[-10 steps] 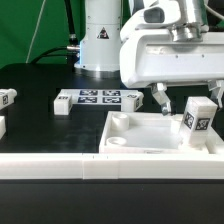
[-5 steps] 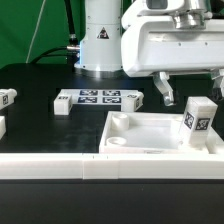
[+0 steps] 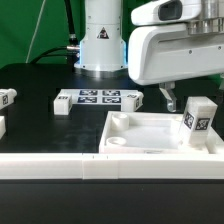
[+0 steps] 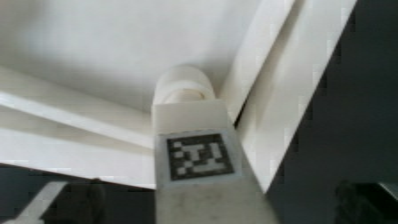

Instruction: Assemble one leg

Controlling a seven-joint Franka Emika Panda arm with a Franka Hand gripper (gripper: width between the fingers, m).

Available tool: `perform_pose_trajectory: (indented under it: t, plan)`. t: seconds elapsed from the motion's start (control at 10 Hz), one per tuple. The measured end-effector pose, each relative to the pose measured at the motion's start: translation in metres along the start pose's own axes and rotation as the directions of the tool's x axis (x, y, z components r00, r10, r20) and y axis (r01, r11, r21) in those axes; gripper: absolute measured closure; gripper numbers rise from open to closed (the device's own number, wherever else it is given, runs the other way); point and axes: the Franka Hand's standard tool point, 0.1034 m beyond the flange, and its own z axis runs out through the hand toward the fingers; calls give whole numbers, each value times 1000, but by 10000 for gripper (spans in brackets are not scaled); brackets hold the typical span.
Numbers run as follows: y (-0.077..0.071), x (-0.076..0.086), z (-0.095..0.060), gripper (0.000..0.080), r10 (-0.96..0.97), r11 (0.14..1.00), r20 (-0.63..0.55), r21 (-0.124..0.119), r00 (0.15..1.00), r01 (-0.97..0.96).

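Roughly by size, then.

Biggest: the tray (image 3: 150, 140), a white square piece with a raised rim, lower middle to lower right of the exterior view, lying on the black table (image 3: 40, 82). The marker board (image 3: 95, 98) lies flat at middle left, well apart from the work.

The claw (image 3: 194, 93) hangs over the tray's corner on the exterior view's right. It is spread wide and holds nothing. One finger (image 3: 168, 98) shows, apart from the leg; the other is cut off at the frame edge.

The leg (image 3: 198, 116) stands upright inside the tray, at right centre of the frame, just below the claw.

Handling, as a judgement:
- Hard moulded plastic: stiff, light, not fragile.
- Smooth faces, likely slippery. Pinch squarely across two opposite flat sides, in the upper half, clear of the rim.
- Tall and narrow, so a glancing touch could tip it.
- Whether it is seated in the tray or only standing there, I cannot tell.

Looks: a small white oblong block with a black-and-white square marker on the face toward the exterior camera. The wrist view shows another marker on it and a rounded end close against the tray's rim.
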Motion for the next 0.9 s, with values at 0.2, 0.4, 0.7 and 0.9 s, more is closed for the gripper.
perform_pose_trajectory:
  t: [0.2, 0.4, 0.7, 0.9]
  plan:
    - [-2, -2, -2, 151, -11, 1000, 143, 29, 990, 7]
    - [-3, 3, -2, 151, -12, 999, 145, 31, 989, 8]
    - [-2, 2, -2, 422, -12, 999, 146, 32, 989, 7]
    - [-2, 3, -3, 499, -11, 1000, 143, 31, 990, 6]
